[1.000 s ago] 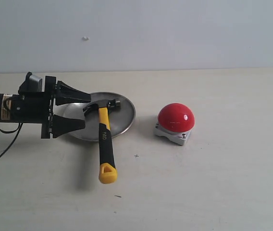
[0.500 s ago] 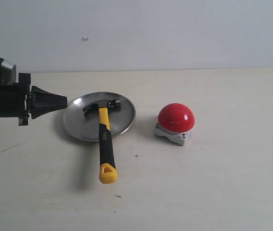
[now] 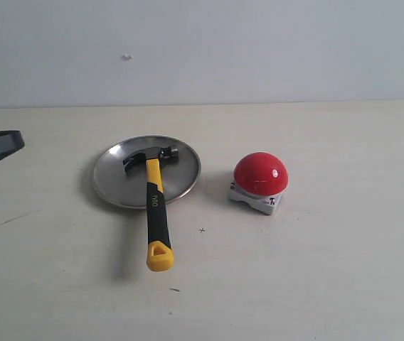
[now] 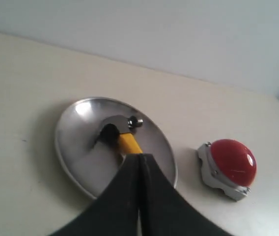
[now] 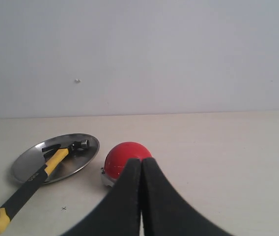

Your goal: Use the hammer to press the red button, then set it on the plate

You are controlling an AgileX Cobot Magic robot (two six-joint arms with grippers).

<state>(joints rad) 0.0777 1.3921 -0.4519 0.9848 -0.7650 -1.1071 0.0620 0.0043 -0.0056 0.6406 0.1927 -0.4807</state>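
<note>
1. The hammer (image 3: 156,206) lies with its dark head inside the plate (image 3: 117,186). Its handle overhangs the plate's rim and rests on the worktop (image 3: 316,270).
2. The red button (image 3: 260,172) stands beside the plate, not touching it.
3. The left gripper (image 4: 139,158) is well clear of the plate, on the side away from the button, with its jaws together and empty. The right gripper (image 5: 141,161), on the button's side of the plate, also has its jaws together and holds nothing.
4. Placing looks done, so what remains is probably parking the arms. Any left-arm move should lead away from the plate and not pass over the overhanging handle, because a nudge there could lever the head out of the plate.
</note>
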